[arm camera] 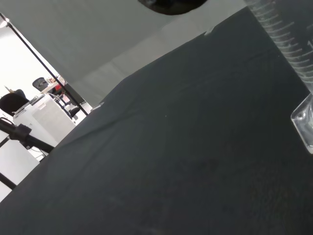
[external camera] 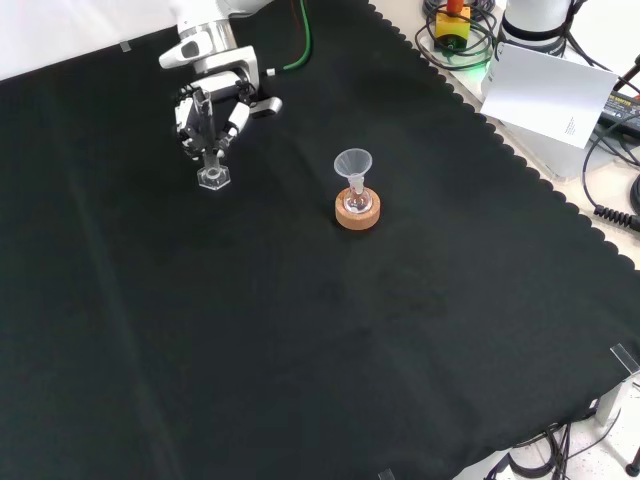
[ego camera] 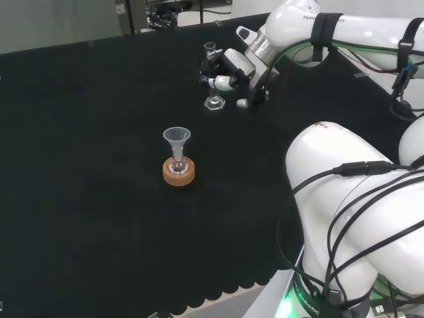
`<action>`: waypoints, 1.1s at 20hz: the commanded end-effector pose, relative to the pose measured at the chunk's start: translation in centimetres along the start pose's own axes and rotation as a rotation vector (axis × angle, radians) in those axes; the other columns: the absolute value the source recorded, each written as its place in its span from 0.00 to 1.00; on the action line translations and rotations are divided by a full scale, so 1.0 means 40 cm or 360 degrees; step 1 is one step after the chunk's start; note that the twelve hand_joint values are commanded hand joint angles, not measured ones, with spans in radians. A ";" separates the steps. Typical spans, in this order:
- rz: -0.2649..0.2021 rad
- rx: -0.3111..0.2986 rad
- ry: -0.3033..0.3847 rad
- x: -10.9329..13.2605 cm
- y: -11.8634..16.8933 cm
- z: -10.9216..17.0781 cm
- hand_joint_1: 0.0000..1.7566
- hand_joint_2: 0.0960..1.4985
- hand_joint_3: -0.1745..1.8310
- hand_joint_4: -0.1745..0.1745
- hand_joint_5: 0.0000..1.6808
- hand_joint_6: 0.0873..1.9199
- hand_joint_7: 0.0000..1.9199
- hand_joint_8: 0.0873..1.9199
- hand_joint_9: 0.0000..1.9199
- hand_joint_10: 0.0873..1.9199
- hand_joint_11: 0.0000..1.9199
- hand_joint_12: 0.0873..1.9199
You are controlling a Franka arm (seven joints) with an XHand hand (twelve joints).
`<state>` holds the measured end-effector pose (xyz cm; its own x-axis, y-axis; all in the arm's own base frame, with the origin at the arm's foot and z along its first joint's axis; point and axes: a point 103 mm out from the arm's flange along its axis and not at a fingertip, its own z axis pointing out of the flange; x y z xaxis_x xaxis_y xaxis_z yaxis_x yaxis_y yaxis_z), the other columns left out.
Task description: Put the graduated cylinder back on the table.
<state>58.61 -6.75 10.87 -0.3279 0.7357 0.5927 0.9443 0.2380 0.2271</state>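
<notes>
The hand (external camera: pixel 210 108) had its fingers (external camera: pixel 232 118) curled around the stem of the graduated cylinder (external camera: pixel 211 150), which it held upright so that the hexagonal foot could meet the worktop (external camera: pixel 300 350) flat. In the front view the foot seemed to touch the black cloth or to be just above it; I could not tell which. To the right in that view, well apart, a funnel (external camera: pixel 352 163) stood in a small flask on a cork ring (external camera: pixel 357 211), clear of the placing spot.

- Arm (ego camera: pixel 344 30): white links, stretched across the bench in the head view, wrist angled downward.
- Hand (external camera: pixel 205 110): black and white, low over the cloth, fingers (ego camera: pixel 222 82) curled round an upright clear cylinder (ego camera: pixel 212 76).
</notes>
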 end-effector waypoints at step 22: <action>-0.0009 0.0094 0.0123 -0.053 0.015 0.050 0.72 0.73 0.09 0.00 0.57 0.52 0.51 0.51 0.76 0.00 0.65 0.35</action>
<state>60.03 -6.78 8.38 -0.3291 0.6990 0.6349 0.9438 0.2657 0.1967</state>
